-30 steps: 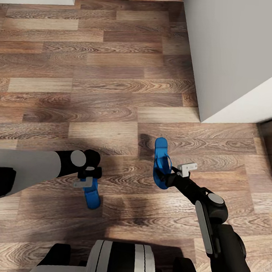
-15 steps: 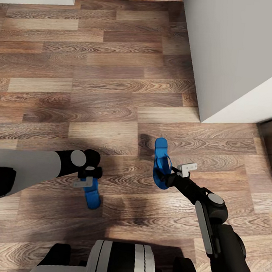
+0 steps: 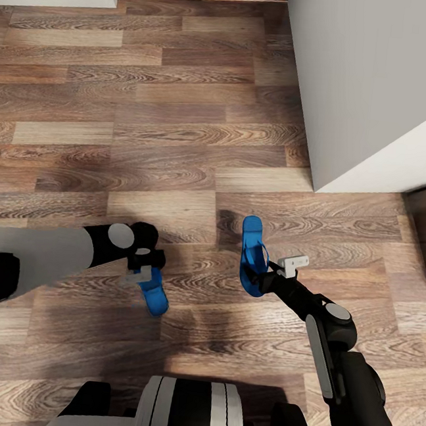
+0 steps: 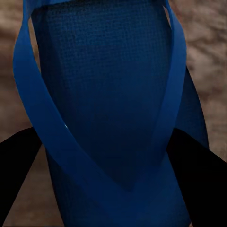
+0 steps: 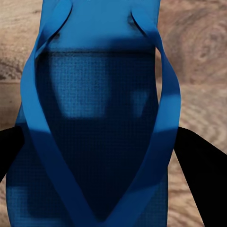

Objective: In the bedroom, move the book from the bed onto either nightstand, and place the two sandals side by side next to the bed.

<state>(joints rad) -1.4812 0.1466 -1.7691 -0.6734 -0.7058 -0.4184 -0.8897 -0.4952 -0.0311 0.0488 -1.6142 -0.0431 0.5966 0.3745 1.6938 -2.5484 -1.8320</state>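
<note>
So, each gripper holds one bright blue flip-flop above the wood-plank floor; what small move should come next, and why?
Probably bring the left gripper toward the right one. Its bright blue flip-flop hangs apart from the other blue flip-flop in the right gripper, and nearer the robot's trunk. The pair should end side by side, so closing this gap over the wood-plank floor seems sensible before lowering either.

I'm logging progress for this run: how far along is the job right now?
Nothing looks finished yet. In hand: the left gripper is shut on one blue sandal, and the right gripper is shut on the other sandal, both over the wood floor near the pale wall corner. Left: set the two sandals down side by side by the bed, then move the book onto a nightstand.
</note>
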